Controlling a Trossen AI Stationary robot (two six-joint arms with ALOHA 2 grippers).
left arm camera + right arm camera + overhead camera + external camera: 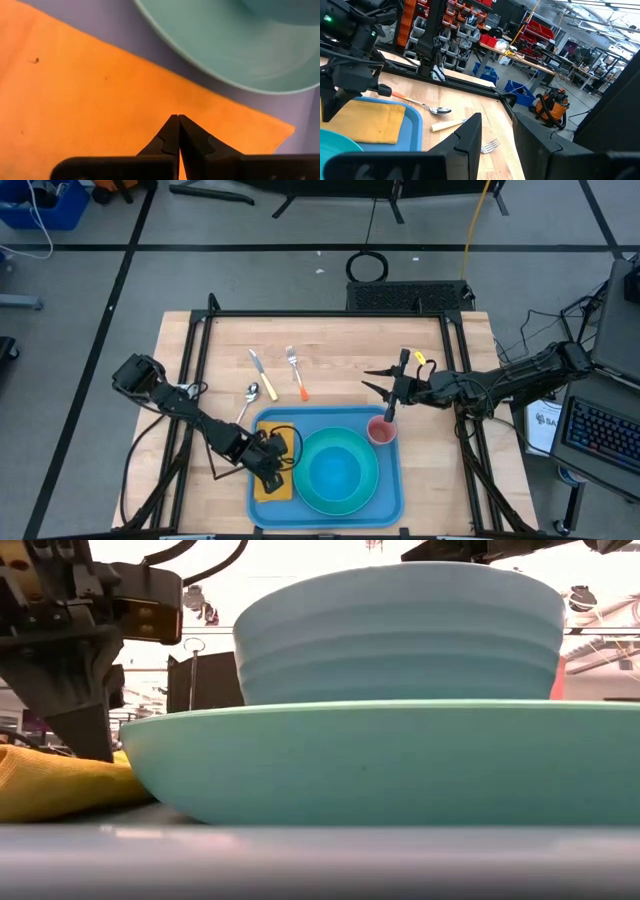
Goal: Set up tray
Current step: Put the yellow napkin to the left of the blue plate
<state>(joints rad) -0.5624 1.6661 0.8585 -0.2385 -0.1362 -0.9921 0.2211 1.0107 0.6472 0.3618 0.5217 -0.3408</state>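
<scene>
Tray (385, 498) on wooden table (330, 340), left end effector (272, 470) clenched over napkin (272, 487); right end effector (376, 380) released, workshop shelves (465, 20) behind

One tray (262, 505), plate (310, 492), bowl (336, 470), cup (381, 430), napkin (272, 485), knife (262, 374), fork (296, 372), spoon (248, 400).

A grey floor crossed by dark lines (250, 270) fills the upper part of the high view, with a blue plastic bin (45, 205) at upper left. In the right wrist view, red-and-black storage shelving (465, 20) stands at top centre, and an orange-and-black shop vacuum (551, 106) sits at centre right.
</scene>
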